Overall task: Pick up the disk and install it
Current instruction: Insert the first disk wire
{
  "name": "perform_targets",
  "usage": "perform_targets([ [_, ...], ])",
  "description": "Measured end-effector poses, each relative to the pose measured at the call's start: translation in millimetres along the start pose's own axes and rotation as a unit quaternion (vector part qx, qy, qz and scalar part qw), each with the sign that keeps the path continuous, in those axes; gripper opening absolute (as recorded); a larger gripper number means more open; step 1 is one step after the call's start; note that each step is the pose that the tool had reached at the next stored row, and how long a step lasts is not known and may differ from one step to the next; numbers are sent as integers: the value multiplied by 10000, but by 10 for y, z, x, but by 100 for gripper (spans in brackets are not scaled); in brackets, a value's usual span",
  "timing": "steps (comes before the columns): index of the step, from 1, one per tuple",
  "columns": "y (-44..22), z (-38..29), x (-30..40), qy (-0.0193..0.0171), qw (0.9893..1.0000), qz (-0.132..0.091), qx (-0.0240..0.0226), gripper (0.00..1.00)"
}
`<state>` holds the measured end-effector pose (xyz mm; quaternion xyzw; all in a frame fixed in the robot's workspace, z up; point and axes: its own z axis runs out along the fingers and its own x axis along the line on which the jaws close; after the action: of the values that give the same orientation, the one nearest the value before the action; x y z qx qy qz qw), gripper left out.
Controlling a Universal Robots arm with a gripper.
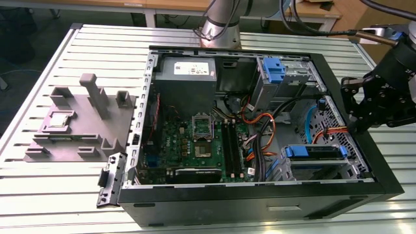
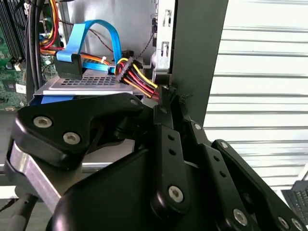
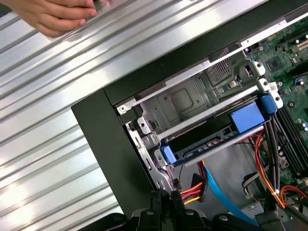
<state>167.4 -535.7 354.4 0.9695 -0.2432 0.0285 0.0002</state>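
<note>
The tool (image 1: 359, 127) hangs at the computer case's (image 1: 260, 202) edge; I cannot tell its grip. The disk (image 1: 314, 152) sits inside.

Robotics lab or assembly-test workshop. Evidence: ribbed aluminium slotted-profile desk (image 1: 58, 180) carrying work. Open black desktop computer case (image 1: 260, 200) lying on side, green motherboard (image 1: 195, 141) and orange, black cables exposed. Grey plastic moulded fixture block with upright pegs (image 1: 78, 122) set beside case on exterior view's left. Silver robot arm base column (image 1: 221, 24) mounted at desk's far edge. Wooden benches (image 1: 130, 5) behind. Person's hand (image 3: 57, 14) resting on ribbed surface in first wrist view.
</note>
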Motion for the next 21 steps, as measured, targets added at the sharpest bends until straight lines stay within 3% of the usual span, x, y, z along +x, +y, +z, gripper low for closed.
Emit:
perform_targets([
  [5, -1, 4, 0, 5, 10000, -1, 0, 23],
  [7, -1, 4, 0, 5, 10000, -1, 0, 17],
  [15, 1, -7, -4, 4, 10000, -1, 1, 17],
  [21, 36, -17, -67, 8, 10000, -2, -3, 17],
])
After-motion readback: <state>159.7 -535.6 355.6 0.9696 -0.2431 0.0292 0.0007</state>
